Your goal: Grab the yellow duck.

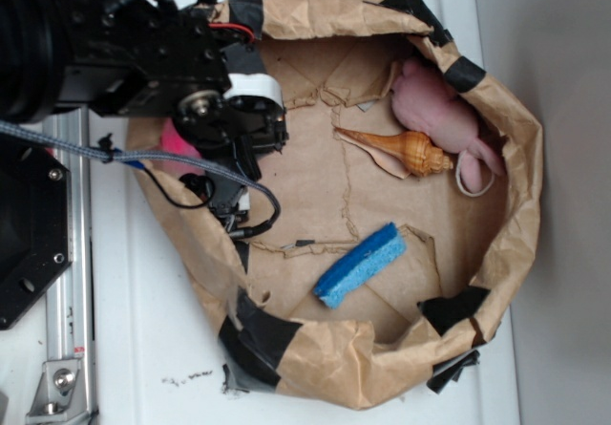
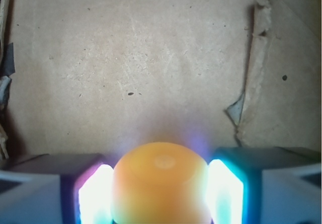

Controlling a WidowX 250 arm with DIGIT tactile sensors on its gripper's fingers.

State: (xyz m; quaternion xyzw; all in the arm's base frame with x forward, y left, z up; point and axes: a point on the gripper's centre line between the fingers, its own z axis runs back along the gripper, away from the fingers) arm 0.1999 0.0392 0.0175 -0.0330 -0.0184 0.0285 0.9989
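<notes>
Hand (image 2: 160,194) clamping yellow duck (image 2: 160,181) between both glowing pads (image 2: 94,194), gripping sides for secure lift off cardboard floor (image 2: 131,68); seashell (image 1: 406,148) lying well apart.

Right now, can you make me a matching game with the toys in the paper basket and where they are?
Things:
1. small rounded yellow rubber duck
2. blue rectangular sponge
3. orange-tan spiral seashell
4. pink plush toy

Places:
A. touching the seashell, by the basket's wall
B. between the jaws
C. alone on the basket floor
D. beside the pink plush

Pairs: 1-B, 2-C, 3-D, 4-A
</notes>
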